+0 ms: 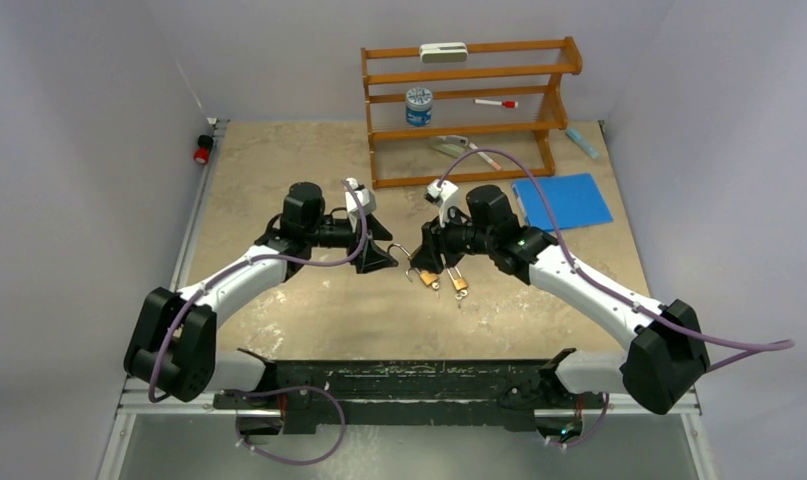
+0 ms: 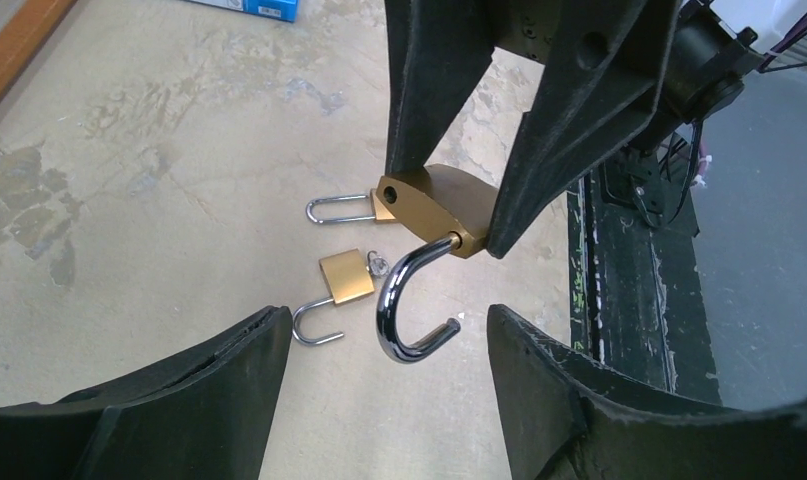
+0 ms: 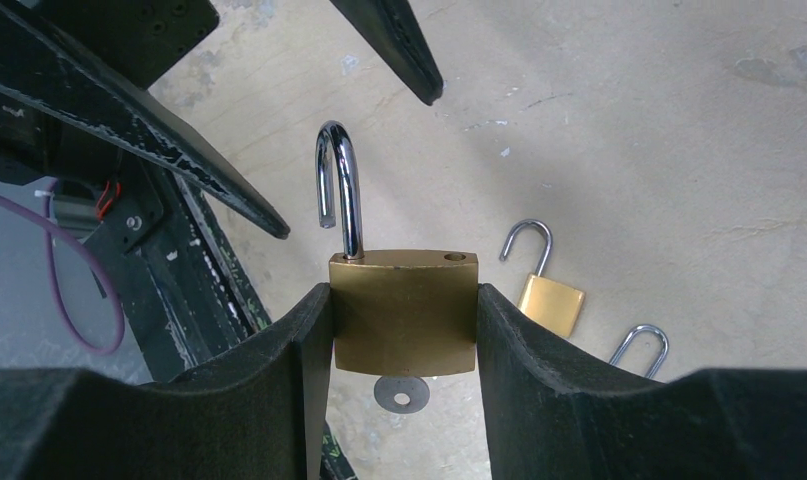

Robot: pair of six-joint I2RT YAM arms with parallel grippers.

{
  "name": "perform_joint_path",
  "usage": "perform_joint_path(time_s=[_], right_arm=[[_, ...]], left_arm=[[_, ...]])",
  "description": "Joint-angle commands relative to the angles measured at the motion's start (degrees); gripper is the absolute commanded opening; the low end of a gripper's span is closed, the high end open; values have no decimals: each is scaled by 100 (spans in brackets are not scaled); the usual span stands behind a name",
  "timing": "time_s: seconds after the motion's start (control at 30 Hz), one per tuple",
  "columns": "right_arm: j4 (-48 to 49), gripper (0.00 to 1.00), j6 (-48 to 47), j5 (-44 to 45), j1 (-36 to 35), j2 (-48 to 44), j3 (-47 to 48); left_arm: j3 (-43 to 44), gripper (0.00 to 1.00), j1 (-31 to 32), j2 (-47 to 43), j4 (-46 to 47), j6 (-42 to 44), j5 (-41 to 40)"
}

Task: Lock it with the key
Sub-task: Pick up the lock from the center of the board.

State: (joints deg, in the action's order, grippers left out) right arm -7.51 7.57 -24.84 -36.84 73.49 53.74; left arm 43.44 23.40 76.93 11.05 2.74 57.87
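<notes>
**Brass padlock** (image 3: 404,310), large, one.
Location: held above the desk (image 1: 309,310) at the centre of the top view. The right pincer (image 3: 404,300) is clenched on its two narrow side edges, leaving the top and underside clear.
- Steel shackle (image 3: 344,190): swung open, its free end clear of the hole in the body top.
- Key (image 3: 402,393): seated in the underside. Only the round bow shows, at lower centre of the right wrist view.

**Left pincer** (image 2: 389,330): released, fingers spread wide and grasping nothing. The shackle hangs just ahead of it, apart from both pads.

**Handling (judged)**
- Solid metal, so probably dense for its size; rigid and not fragile.
- The brass and the chromed shackle look smooth and may slip under a light pinch, so a firm hold across the body suits it.
- The shackle pivots on its long leg. It is best taken at the curve, turned over the hole and pressed home.
- The key bow is thin and small, so pinch it flat across both faces to turn it.

**Count**

| Thing | Number | Notes |
|---|---|---|
| Padlocks | three | one held; two small padlocks (image 3: 551,300) lying on the desk beneath, one open, one closed |
| Keys | one certain | a small glint beside one small lock is too small to name |
| Pincers | two | |
| Wooden rack (image 1: 469,110) | one | upper centre of the top view |
| Blue folder (image 1: 562,200) | one | just right of the rack |
</notes>
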Motion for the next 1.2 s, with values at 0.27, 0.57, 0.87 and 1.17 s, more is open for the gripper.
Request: perform_joint_path(time_s=[0.27, 0.57, 0.87, 1.17], right_arm=[[373, 0, -107, -240, 10, 101, 428], [322, 0, -159, -387, 10, 64, 386], [332, 38, -98, -411, 10, -175, 345], [1560, 91, 188, 869, 10, -860, -59]], left_arm=[[394, 71, 266, 329, 123, 181, 74], [473, 0, 271, 358, 36, 312, 224], [178, 0, 262, 215, 1462, -948, -197], [-432, 0, 262, -48, 4269, -2640, -1535]])
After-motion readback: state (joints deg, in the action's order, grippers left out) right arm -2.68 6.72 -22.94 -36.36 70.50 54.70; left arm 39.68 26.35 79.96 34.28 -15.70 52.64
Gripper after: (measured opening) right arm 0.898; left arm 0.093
